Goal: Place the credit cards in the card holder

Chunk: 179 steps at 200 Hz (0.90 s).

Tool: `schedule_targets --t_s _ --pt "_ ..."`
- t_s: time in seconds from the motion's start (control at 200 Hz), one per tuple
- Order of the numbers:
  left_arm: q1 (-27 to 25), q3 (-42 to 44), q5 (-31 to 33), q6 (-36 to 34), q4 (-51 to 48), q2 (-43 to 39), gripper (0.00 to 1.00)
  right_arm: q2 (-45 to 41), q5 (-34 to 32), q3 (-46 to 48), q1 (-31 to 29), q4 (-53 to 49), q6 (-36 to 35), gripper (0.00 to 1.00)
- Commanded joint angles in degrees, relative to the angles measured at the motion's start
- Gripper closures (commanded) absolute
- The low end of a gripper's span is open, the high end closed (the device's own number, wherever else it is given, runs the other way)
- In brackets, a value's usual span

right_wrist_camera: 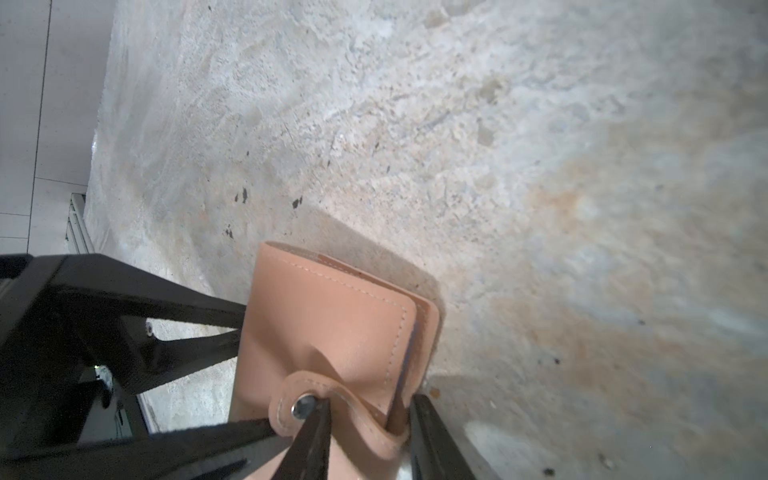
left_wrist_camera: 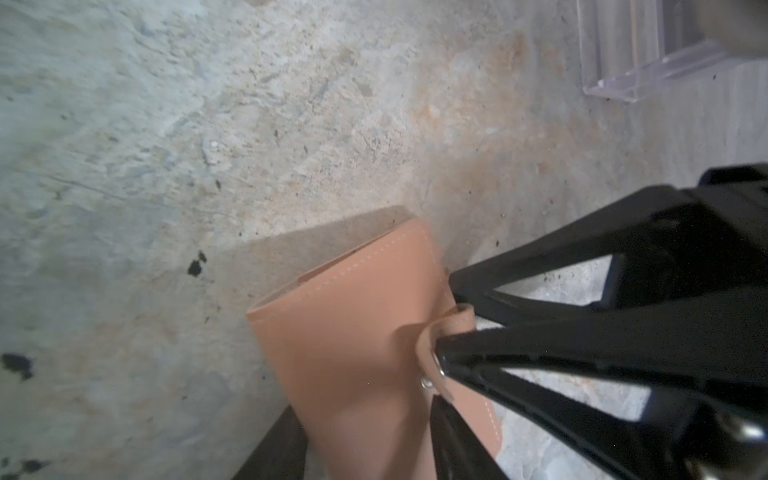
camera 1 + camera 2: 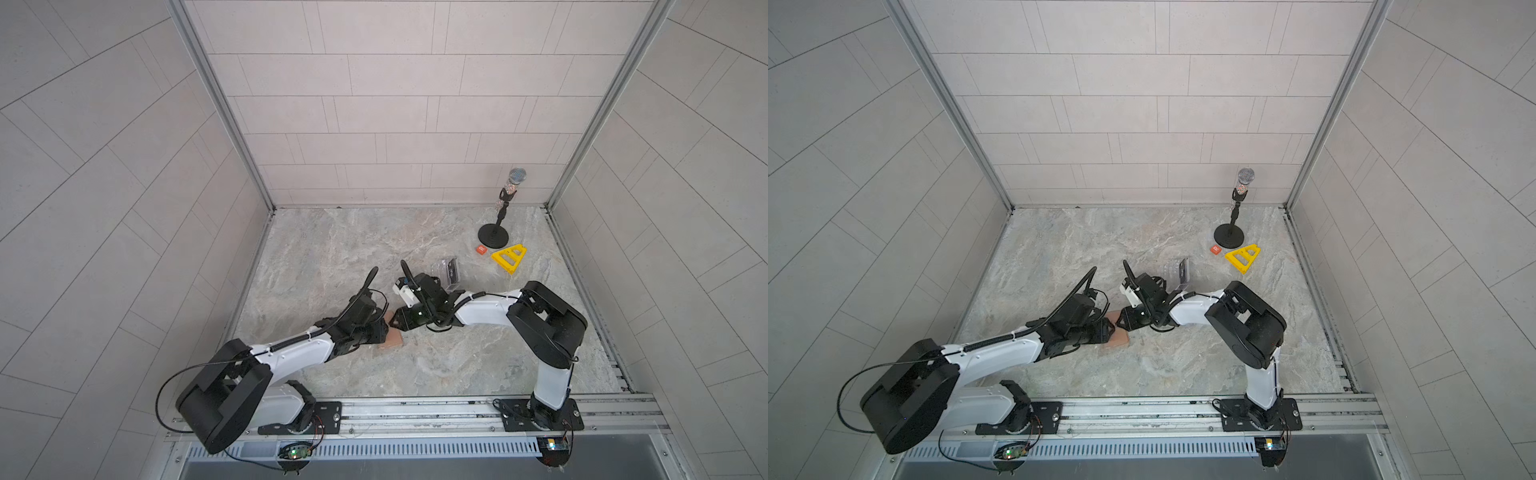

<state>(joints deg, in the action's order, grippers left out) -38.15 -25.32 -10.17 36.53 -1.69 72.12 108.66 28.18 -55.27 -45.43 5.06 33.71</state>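
Observation:
The card holder, a tan-pink leather wallet, lies folded between the two arms. My left gripper stands astride it with the fingers apart; one finger lies over the leather. Whether they press on it I cannot tell. My right gripper is shut on the wallet's edge, one fingertip on the metal snap of the looped tab. A thin bluish edge shows between the leaves. What looks like a black credit card stands in the clear box.
The clear plastic box sits just behind the right wrist. Further back right are an orange square tile, a yellow triangular frame and a microphone on a round stand. Tiled walls close three sides.

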Motion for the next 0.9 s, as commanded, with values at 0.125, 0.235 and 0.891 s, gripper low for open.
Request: schedule_targets --t_s 0.125,0.235,0.891 --pt "-0.8 -4.8 4.8 -3.2 -8.1 -4.2 0.47 6.7 -3.8 4.8 -1.4 -13.1 -1.2 0.67" --pt "-0.7 -5.5 5.1 -3.7 -9.1 -5.3 0.48 6.1 -3.8 4.7 -1.4 -14.0 -2.1 0.67" --pt "-0.4 -6.2 1.4 -0.4 -2.5 2.3 0.73 3.3 -2.8 4.6 -1.3 -15.6 -4.7 0.69"
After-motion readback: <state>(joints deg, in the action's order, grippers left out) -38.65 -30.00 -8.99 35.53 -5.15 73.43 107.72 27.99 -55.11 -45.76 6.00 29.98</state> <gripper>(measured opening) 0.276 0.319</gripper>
